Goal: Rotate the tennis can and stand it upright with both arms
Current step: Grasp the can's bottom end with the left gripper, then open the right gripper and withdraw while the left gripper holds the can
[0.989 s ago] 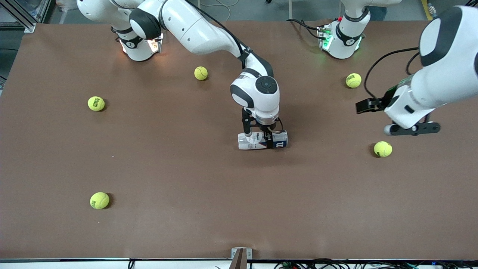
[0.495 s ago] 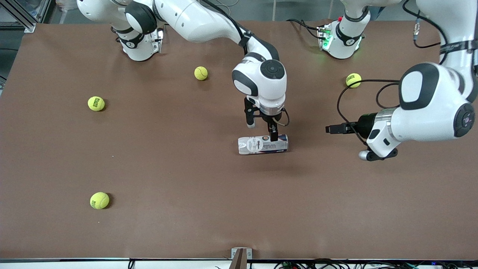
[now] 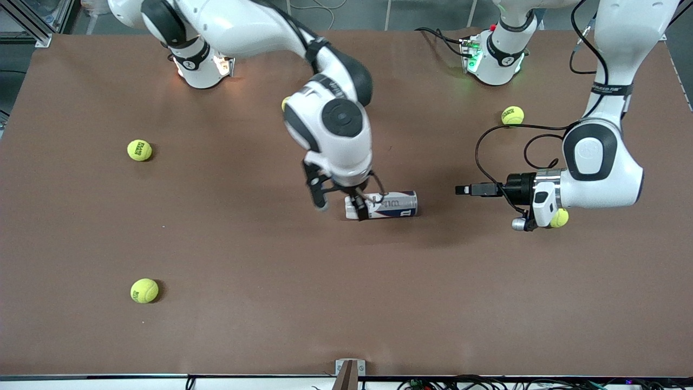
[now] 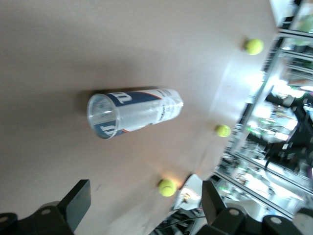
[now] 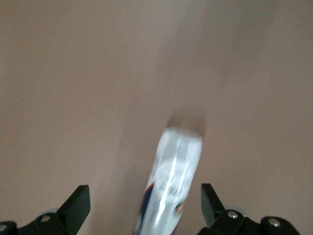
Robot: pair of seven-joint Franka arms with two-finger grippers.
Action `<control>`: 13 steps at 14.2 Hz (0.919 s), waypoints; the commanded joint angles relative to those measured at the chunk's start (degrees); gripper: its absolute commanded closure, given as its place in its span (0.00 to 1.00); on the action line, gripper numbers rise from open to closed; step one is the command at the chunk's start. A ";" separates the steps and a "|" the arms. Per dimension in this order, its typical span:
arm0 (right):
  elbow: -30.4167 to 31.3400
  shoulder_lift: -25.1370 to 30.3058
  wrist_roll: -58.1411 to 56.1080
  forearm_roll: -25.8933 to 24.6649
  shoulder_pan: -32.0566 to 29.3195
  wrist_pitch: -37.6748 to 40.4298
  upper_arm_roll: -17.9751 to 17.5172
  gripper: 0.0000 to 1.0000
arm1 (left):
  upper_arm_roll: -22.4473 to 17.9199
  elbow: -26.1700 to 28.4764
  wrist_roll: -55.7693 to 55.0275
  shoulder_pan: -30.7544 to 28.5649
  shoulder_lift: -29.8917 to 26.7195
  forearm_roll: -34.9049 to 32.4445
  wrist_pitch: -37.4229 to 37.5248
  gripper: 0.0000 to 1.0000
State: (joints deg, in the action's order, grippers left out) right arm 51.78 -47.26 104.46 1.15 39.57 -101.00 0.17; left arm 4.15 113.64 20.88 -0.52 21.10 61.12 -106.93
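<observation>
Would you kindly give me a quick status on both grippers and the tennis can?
Right gripper open over the tennis can, which lies on its side. Left gripper open, level with its open end. Nothing between.

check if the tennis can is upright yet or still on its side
On its side: the tennis can lies lengthwise on the table, open mouth facing the left wrist camera.

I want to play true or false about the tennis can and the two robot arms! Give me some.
1. The tennis can is standing up straight. False: it lies on its side on the table.
2. The right gripper has its fingers open. True.
3. The left gripper is squeezing the can. False: it is open and apart from the can, facing its open end.
4. There are yellow tennis balls on the table. True.
5. A ball is inside the can. False: the can looks empty.
</observation>
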 commanded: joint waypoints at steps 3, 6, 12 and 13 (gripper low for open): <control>4.29 7.87 -31.45 0.43 -11.86 11.16 -1.75 0.00 | 0.16 6.41 18.02 -0.10 4.46 15.84 -1.00 0.00; 11.74 13.13 -52.79 0.17 -20.21 11.63 -1.57 0.00 | 0.16 6.33 22.97 0.08 8.25 20.08 -1.00 0.00; 20.11 20.35 -92.10 -2.03 -35.33 10.12 -1.13 0.00 | 0.33 4.93 31.85 2.62 13.97 26.76 -3.27 0.00; 20.12 21.06 -97.12 -2.38 -37.79 10.73 -1.13 0.00 | 0.33 3.79 31.85 3.84 14.58 28.25 -3.98 0.00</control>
State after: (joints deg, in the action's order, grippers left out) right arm 66.37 -31.12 16.05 -0.22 5.74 -89.34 0.26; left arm 4.39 119.57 52.06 1.17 34.77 86.74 -109.00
